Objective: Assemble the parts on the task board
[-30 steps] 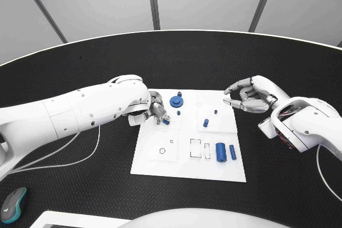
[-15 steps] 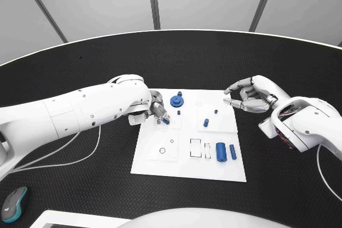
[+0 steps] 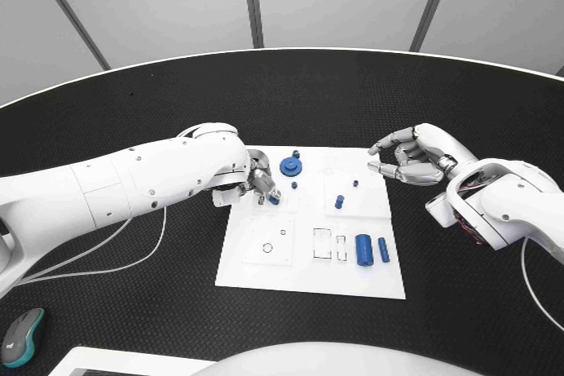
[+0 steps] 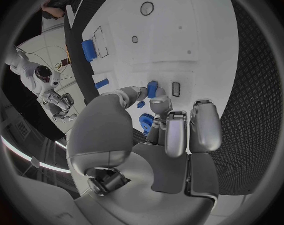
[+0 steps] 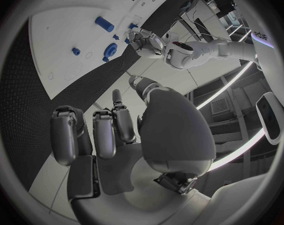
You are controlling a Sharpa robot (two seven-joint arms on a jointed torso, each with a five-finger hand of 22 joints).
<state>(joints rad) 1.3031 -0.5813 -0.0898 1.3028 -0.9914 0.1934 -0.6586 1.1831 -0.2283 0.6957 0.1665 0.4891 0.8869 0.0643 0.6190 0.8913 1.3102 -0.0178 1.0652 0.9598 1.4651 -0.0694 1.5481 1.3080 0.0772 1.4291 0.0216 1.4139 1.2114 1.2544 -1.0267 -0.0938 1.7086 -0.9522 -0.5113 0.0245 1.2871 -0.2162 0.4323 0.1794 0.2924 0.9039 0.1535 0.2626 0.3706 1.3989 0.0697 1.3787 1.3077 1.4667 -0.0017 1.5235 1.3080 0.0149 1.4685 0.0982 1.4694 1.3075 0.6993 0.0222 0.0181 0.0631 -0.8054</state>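
Observation:
The white task board lies in the middle of the table. My left hand hovers over its far left part and pinches a small blue part between thumb and fingertip; the left wrist view shows this part just above the board. A blue gear stands beside that hand. A short blue peg stands mid-board, and two blue cylinders lie near the right edge. My right hand hangs off the board's far right corner, fingers loosely curled and apart, holding nothing.
Outlined slots and a small round hole mark the board's near half. A grey and teal object lies at the table's near left edge. Black table surrounds the board.

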